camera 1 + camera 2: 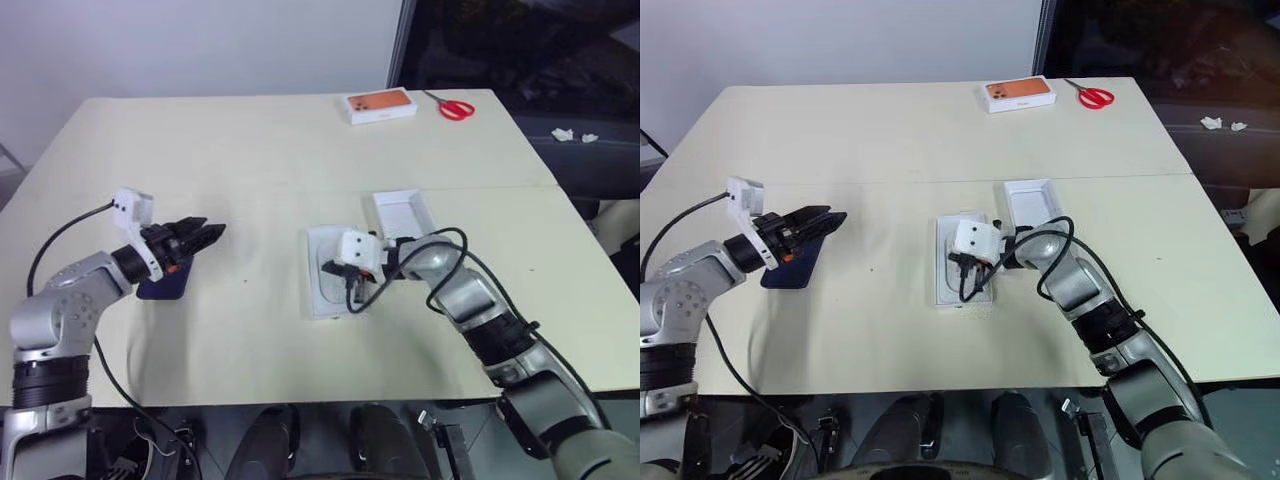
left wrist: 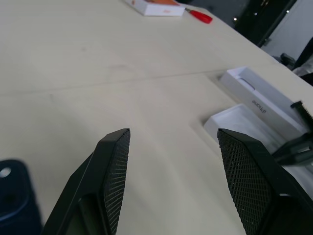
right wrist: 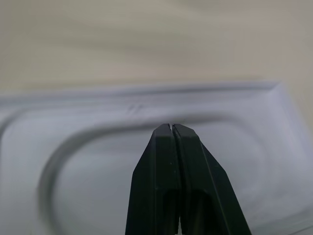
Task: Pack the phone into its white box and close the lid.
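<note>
The dark navy phone (image 1: 165, 287) lies flat at the table's left. My left gripper (image 1: 212, 235) hovers just above and beyond its far end, open and empty, its textured fingertips (image 2: 115, 161) spread wide. A white insert (image 1: 325, 292) with an oval recess lies at the table's middle. My right gripper (image 3: 171, 126) is shut with nothing in it, its tips over that recess. The lid (image 1: 405, 212) lies open side up just behind the insert, plain white inside. The white box is hidden; I cannot tell whether it sits under the insert.
An orange-topped white box (image 1: 382, 106) and red scissors (image 1: 456, 108) sit at the table's far edge. A seam (image 1: 250, 188) runs across the tabletop. A black cable loops from my right wrist over the insert's near end.
</note>
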Controlling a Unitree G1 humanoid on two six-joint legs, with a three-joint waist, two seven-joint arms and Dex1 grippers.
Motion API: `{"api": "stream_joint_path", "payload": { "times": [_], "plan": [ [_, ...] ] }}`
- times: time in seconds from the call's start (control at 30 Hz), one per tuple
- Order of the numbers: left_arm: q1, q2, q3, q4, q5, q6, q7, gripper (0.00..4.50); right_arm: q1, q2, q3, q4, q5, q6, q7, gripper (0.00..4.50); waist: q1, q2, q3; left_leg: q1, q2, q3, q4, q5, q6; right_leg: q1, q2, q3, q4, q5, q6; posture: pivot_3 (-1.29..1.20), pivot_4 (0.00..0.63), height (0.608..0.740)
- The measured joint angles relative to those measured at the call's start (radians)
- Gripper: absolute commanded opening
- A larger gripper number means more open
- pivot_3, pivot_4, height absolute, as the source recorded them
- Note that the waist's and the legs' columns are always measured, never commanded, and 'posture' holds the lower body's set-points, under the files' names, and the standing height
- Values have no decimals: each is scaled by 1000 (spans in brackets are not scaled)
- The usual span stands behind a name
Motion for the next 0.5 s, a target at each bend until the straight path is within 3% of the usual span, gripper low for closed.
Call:
{"api": "stream_joint_path", "payload": {
  "times": [0.13, 0.3, 0.43, 0.5],
  "plan": [
    [-16, 77, 57, 128, -15, 78, -16, 3015, -94, 43, -59, 11, 11, 5, -53, 74, 3, 0, 0, 0, 1, 0, -1, 0, 0, -1, 1, -1, 0, 0, 0, 0, 150, 740],
    [-24, 120, 57, 276, 19, 92, -64, 3015, -100, 158, 1, 35, 7, -13, -83, 74, 4, 0, 0, 0, 1, 0, -1, 0, 0, -1, 0, -1, 0, 0, 0, 0, 150, 740],
    [-36, 121, 57, 352, 55, 76, -73, 4279, -104, 218, 37, 67, -7, -27, -101, 0, 6, -1, 0, 0, 0, -1, 0, 0, 0, -3, 0, -1, 0, 0, 0, 0, 150, 740],
    [-45, 122, 51, 381, 76, 59, -87, 4279, -128, 250, 71, 132, -47, -54, -134, 0, 3, -1, 0, 0, 0, -1, 0, 0, 0, -4, 0, -1, 0, 0, 0, 0, 150, 740]
  ]
}}
